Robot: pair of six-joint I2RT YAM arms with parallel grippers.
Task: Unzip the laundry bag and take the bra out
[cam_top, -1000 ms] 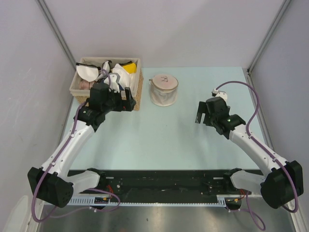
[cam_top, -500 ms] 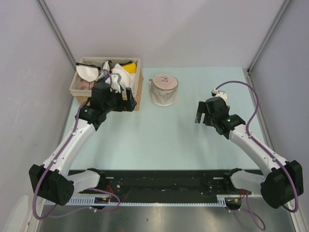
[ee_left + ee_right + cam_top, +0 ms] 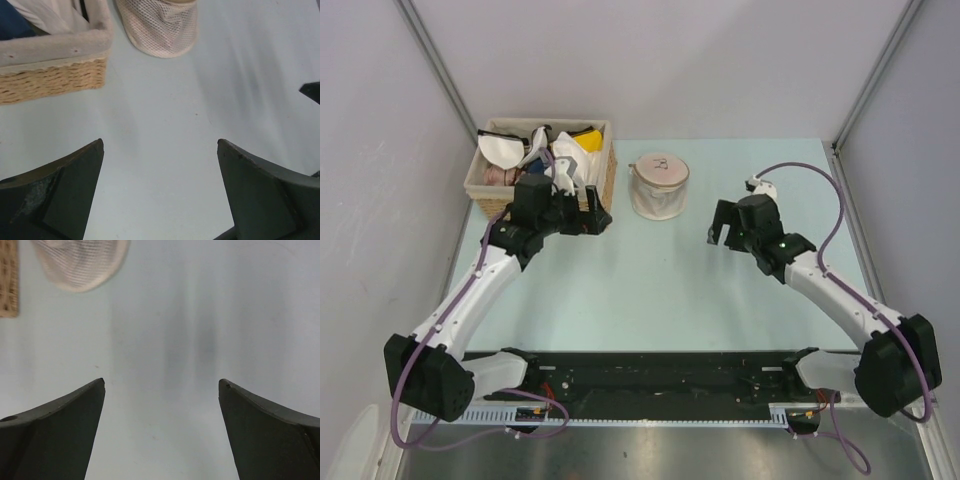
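- Between the dark fingers point(image 3: 65, 190) of the left gripper point(image 3: 160, 145) there is only the bare pale blue table point(image 3: 650, 285). They stand spread wide and grip nothing.
- Straight ahead of that gap, well beyond the tips, sits the laundry bag point(image 3: 160, 27), its cream mesh wall resting on the table.
- Ahead of the left-hand finger is the near corner of the wicker basket point(image 3: 55, 75), with white and dark blue fabric point(image 3: 10, 25) showing over its rim.
- Between the fingers point(image 3: 55, 435) of the right gripper point(image 3: 161, 382) there is again nothing but table. These too are spread wide and empty.
- Ahead of them and off past the left-hand finger, the same mesh bag shows at the edge of the wrist view, with a strip of wicker farther left.
- From above, the bag stands upright beyond both sets of fingers and roughly midway between them. Its round face is up and it sits just beside the basket, touched by neither arm.
- Whether its zipper is done up cannot be told, and the bra cannot be made out through the mesh.
- The basket holds white cups point(image 3: 505, 150) and a yellow piece point(image 3: 586, 138).
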